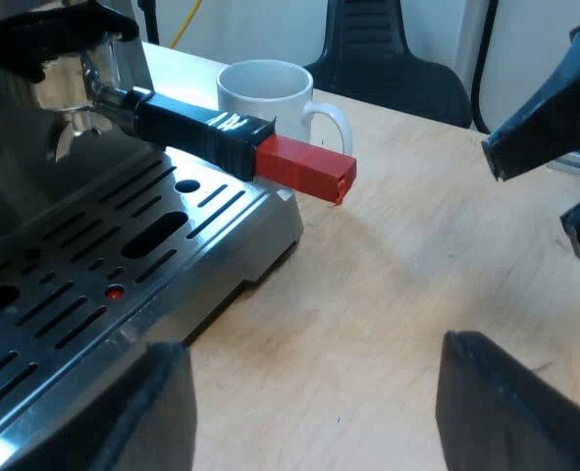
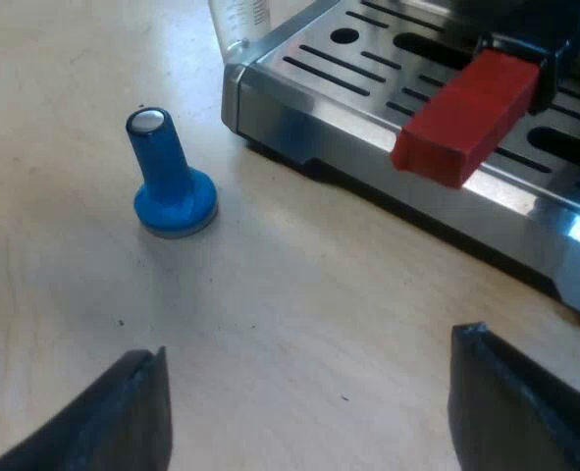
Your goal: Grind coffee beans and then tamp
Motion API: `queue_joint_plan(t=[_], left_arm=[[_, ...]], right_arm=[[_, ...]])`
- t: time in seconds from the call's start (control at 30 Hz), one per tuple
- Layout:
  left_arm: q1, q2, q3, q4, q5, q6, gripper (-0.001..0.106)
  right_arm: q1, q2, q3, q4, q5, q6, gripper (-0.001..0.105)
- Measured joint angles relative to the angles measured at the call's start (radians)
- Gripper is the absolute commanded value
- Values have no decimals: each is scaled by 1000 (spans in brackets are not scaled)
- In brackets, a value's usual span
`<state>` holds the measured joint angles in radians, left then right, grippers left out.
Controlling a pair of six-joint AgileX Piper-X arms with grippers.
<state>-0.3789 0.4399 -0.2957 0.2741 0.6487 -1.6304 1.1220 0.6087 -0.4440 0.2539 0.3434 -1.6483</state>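
Hovering over the wooden table [image 1: 388, 294], the left gripper [image 1: 314, 417] is released: its two black fingers [image 1: 162, 412] stand wide apart with bare tabletop between them. The holder's dark handle [image 1: 196, 128] is locked into the espresso machine [image 1: 123, 265] and juts out over the slotted drip tray. Its red end [image 1: 304, 169] lies at about twelve o'clock from this claw, well apart from it and clear of the tray's edge. A white mug [image 1: 270, 98] stands upright on the table just beyond the handle, also near twelve o'clock.

The right gripper [image 2: 309, 417] is likewise released, fingers spread over the table with nothing between them. The blue tamper [image 2: 169, 182] stands upright on its base at about eleven o'clock from this claw, apart from it and near the machine's front corner. The handle's red end is at about one o'clock, raised above the tray. A measuring glass [image 2: 240, 20] stands beside the machine's corner, beyond the tamper. In the left wrist view the right gripper hangs above the table at about two o'clock.
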Motion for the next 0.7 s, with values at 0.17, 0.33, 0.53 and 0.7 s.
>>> queue_joint_plan(t=[0.17,0.33,0.53,0.7], left_arm=[[0,0,27,-2,0,0,56],[0,0,62,0,4,0,56],[0,0,72,1,8,0,56],[0,0,72,1,8,0,56]], right_arm=[[9,3,21,-51,74,14,41],[9,49,21,-115,77,19,30],[9,164,21,-233,89,53,30],[9,241,21,-298,146,110,29]])
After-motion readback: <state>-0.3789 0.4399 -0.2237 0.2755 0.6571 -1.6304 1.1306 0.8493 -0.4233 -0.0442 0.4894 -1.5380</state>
